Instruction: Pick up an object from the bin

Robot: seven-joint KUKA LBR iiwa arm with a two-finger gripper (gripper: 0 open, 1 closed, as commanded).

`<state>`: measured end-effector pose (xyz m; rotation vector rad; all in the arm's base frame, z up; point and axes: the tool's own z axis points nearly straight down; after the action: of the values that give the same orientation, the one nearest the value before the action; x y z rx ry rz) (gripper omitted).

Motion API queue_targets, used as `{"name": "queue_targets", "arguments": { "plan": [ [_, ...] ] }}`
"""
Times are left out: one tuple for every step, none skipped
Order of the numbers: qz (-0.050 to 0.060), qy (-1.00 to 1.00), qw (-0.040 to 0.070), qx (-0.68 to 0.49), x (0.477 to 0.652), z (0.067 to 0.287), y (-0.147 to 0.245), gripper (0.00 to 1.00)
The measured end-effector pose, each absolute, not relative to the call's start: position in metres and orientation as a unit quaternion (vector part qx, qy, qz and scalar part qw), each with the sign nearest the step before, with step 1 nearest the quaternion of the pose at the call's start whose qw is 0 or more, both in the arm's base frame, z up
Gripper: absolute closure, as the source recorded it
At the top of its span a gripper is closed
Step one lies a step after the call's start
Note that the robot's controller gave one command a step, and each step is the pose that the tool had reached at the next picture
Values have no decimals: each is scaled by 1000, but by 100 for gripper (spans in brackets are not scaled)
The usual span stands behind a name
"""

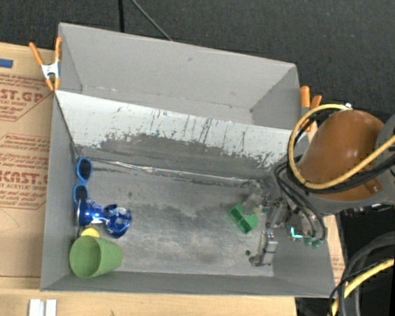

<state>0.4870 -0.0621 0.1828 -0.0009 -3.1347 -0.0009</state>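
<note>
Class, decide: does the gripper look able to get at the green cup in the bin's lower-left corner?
Probably yes: bare bin floor lies between the gripper and the green cup, though the corner walls crowd it.

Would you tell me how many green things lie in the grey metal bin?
2: a green plastic cup on its side in the lower-left corner, and a small green block at the right.

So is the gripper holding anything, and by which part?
Nothing visibly held; the gripper stands just beside a small green block, not around it.
</note>
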Motion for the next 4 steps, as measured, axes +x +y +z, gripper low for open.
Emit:
{"name": "queue_targets", "arguments": {
  "plan": [
    [1, -996, -1, 90, 506, 174, -146, 0],
    [-1, -983, 0, 185, 514, 138, -119, 0],
    [-2, -975, -1, 222, 551, 97, -62, 0],
    [1, -961, -2, 277, 586, 69, -136, 0]
  ]
}}
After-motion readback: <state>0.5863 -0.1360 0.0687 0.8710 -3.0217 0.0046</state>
